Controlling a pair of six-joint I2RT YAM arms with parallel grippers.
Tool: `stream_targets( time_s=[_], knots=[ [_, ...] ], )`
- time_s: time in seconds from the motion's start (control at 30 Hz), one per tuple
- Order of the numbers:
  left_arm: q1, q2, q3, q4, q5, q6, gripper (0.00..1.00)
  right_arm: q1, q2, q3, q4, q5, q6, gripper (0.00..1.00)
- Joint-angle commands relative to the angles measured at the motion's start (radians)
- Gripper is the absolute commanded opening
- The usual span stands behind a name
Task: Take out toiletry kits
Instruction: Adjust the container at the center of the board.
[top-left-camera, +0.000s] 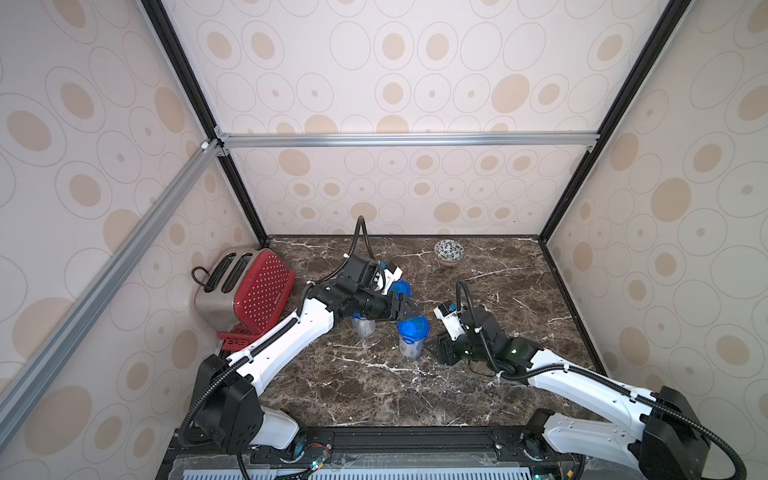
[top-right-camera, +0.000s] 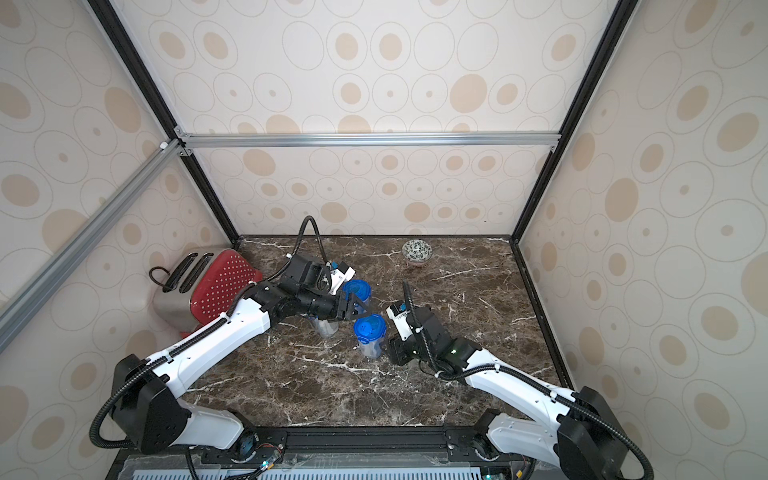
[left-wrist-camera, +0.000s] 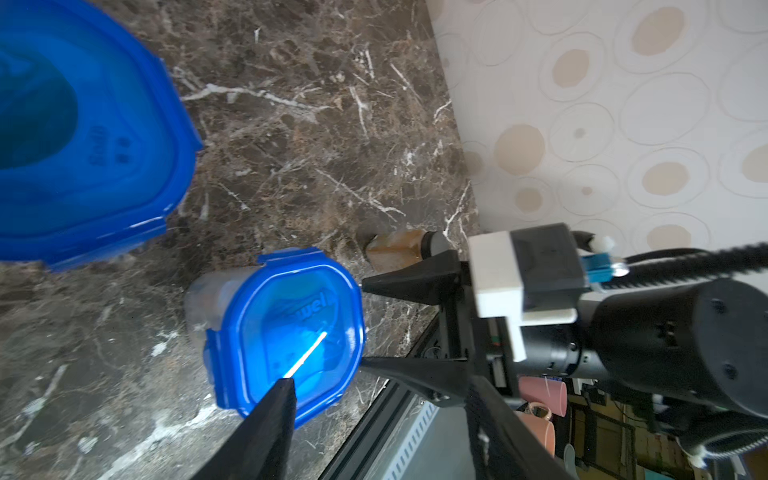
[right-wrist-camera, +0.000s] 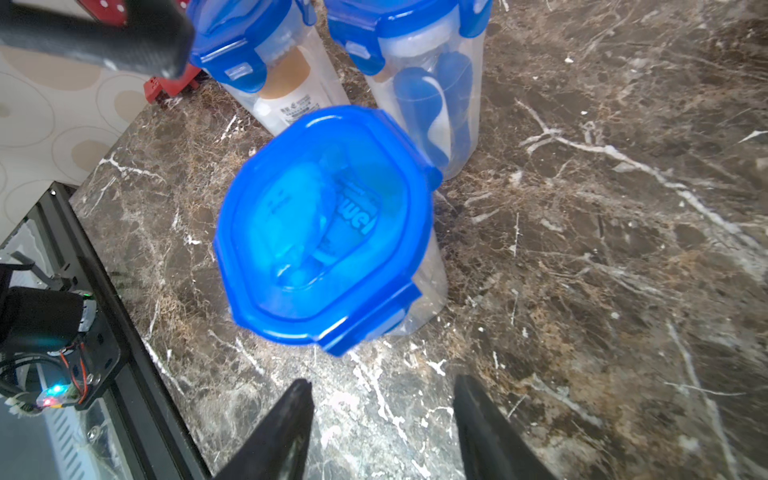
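Three clear jars with blue clip lids stand mid-table, all shut. The toiletry kits are inside them: the right wrist view shows a white bottle with a tan cap (right-wrist-camera: 282, 83) in one jar and a wrapped blue toothbrush (right-wrist-camera: 432, 95) in another. The nearest jar (top-left-camera: 412, 334) (right-wrist-camera: 324, 224) stands just in front of my right gripper (right-wrist-camera: 380, 386), whose jaws are open and hold nothing. My left gripper (top-left-camera: 405, 309) hovers over the jars, open and empty. One of its fingers (left-wrist-camera: 270, 424) overlaps that jar's lid (left-wrist-camera: 286, 328) in the left wrist view.
A red and steel toaster (top-left-camera: 245, 291) stands at the back left, with a red rack (top-left-camera: 237, 336) in front of it. A patterned bowl (top-left-camera: 449, 251) sits near the back wall. A small brown jar (left-wrist-camera: 397, 249) lies on the marble beyond my right gripper.
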Motion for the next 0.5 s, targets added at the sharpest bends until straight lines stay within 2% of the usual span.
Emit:
stream_targets(
  time_s=[0.0,0.47],
  knots=[
    [0.007,0.013,0.041,-0.071,-0.043,0.056,0.65,-0.022,0.019,0.033,0.012,0.011,-0.01,0.56],
    [0.007,-0.004,0.001,-0.034,-0.041,0.037,0.65,-0.053,0.088,0.098,-0.005,0.003,-0.038,0.56]
  ],
)
